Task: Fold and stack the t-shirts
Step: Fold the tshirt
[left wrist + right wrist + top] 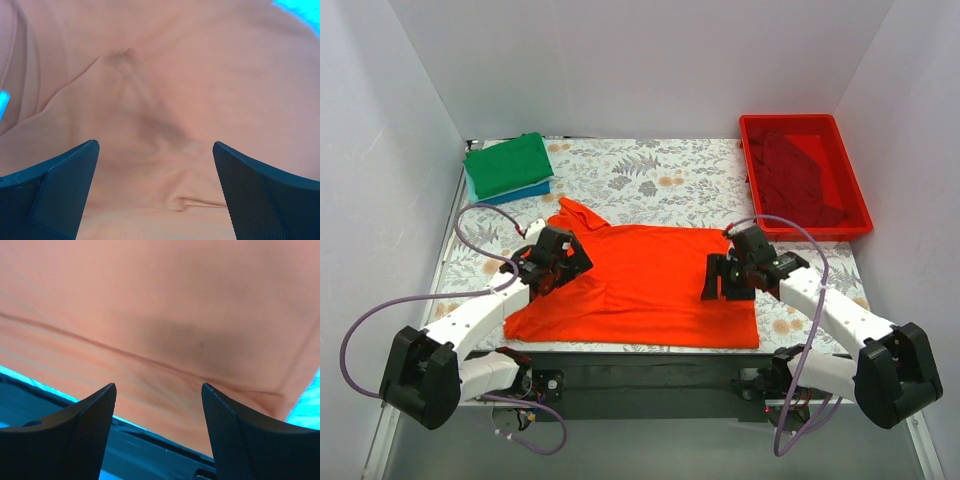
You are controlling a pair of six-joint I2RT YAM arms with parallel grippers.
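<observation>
While the desk [650, 165] fills most of the top view, the orange-red t-shirt [650, 295] lies spread flat across its lower middle, unfolded. Its long axis runs left to right across the frame, with the collar at the upper left and the hem at the right. The red bin [752, 160] sits at the upper right with a dark red shirt [800, 180] inside. The folded green shirt [508, 165] rests on a blue shirt [532, 191] at the upper left.

Your left fingers [55, 195] are spread wide over the sleeve end, with wrinkled cloth directly beneath and nothing held. Your right fingers [240, 435] are open less wide above the hem edge, also empty. Each arm is nearer its own end, so I judge the next fold needs both to pinch the cloth below them.
</observation>
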